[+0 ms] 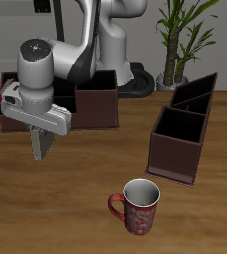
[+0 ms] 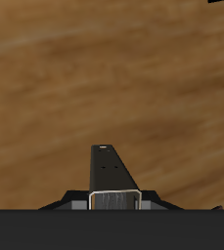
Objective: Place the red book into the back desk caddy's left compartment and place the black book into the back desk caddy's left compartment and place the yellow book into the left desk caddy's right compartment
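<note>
Black book (image 2: 112, 176), a thin dark slab, hangs clamped in the tool (image 1: 42, 147) at the frame's left, above the wooden surface (image 1: 75, 198), near a red mug (image 1: 138, 206).

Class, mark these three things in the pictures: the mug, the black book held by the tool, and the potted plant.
mug (image 1: 138, 207), exterior view, on its patterned side wall.
black book (image 1: 43, 145), exterior view, on its lower end below the tool.
potted plant (image 1: 182, 30), exterior view, on its leaves.
</note>
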{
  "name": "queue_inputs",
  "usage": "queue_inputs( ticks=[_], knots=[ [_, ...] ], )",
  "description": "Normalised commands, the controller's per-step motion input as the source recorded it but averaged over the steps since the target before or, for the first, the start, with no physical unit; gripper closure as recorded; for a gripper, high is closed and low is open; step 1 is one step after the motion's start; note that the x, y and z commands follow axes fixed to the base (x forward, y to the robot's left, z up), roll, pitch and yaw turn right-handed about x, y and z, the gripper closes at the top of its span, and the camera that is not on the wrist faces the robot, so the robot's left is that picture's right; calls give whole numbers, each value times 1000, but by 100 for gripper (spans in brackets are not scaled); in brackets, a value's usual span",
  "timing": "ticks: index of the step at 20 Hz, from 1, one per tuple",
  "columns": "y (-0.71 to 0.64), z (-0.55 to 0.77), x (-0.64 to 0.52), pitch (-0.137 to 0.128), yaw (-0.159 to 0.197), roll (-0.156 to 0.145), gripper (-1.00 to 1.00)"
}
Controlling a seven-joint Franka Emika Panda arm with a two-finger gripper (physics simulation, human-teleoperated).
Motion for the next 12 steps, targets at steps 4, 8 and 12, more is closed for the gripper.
queue_inputs(
  ticks=[4, 8, 12],
  knots=[
    [406, 865, 132, -22, 22, 2, 100],
    [270, 520, 121, -21, 33, 4, 100],
    [777, 801, 246, 88, 37, 21, 100]
  ],
)
